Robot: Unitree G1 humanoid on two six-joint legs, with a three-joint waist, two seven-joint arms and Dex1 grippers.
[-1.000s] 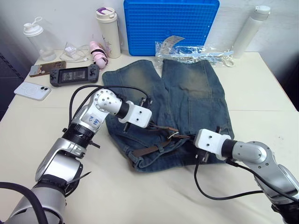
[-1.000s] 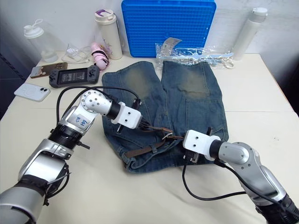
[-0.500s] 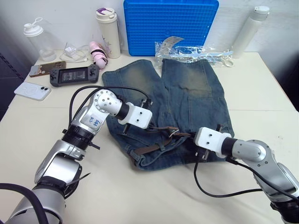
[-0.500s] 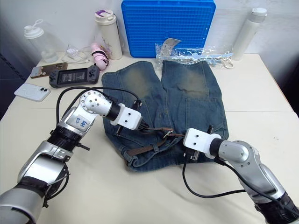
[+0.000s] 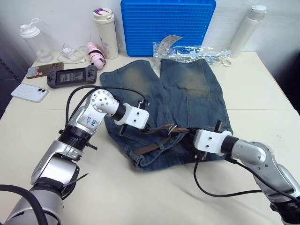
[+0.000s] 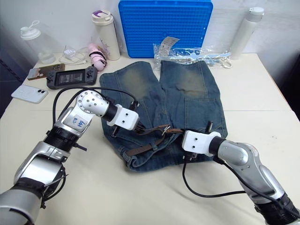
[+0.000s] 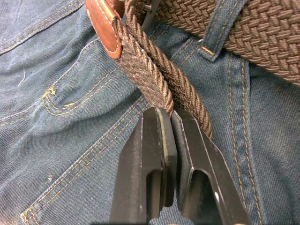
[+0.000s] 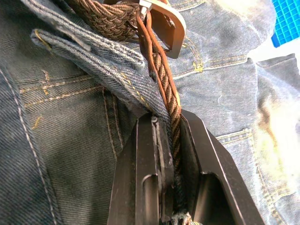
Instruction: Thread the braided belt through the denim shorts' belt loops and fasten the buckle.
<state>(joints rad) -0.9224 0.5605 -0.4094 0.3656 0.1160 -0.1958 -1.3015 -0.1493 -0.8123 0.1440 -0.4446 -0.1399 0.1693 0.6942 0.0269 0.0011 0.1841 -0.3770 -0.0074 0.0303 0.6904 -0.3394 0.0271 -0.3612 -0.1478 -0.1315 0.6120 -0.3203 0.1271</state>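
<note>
The denim shorts (image 5: 187,93) lie flat on the table, waistband nearest me. The braided belt (image 5: 150,147) runs along the waistband and passes under a belt loop (image 7: 220,28). My left gripper (image 5: 149,128) is shut on a doubled stretch of the belt (image 7: 154,75), just behind its brown leather tip (image 7: 101,21). My right gripper (image 5: 190,134) is shut on the belt (image 8: 161,70) together with a fold of denim. The silver buckle (image 5: 172,127) sits between the two grippers, on a leather tab (image 8: 166,23).
A blue grid board (image 5: 168,26) leans on the wall behind, with a plastic bag (image 5: 192,49) before it. A white bottle (image 5: 245,30) stands at the back right. At the back left are a tumbler (image 5: 105,33), a game console (image 5: 72,76) and a phone (image 5: 29,92).
The whole picture has shifted a little. Both grippers keep their hold on the belt and have hardly moved.
</note>
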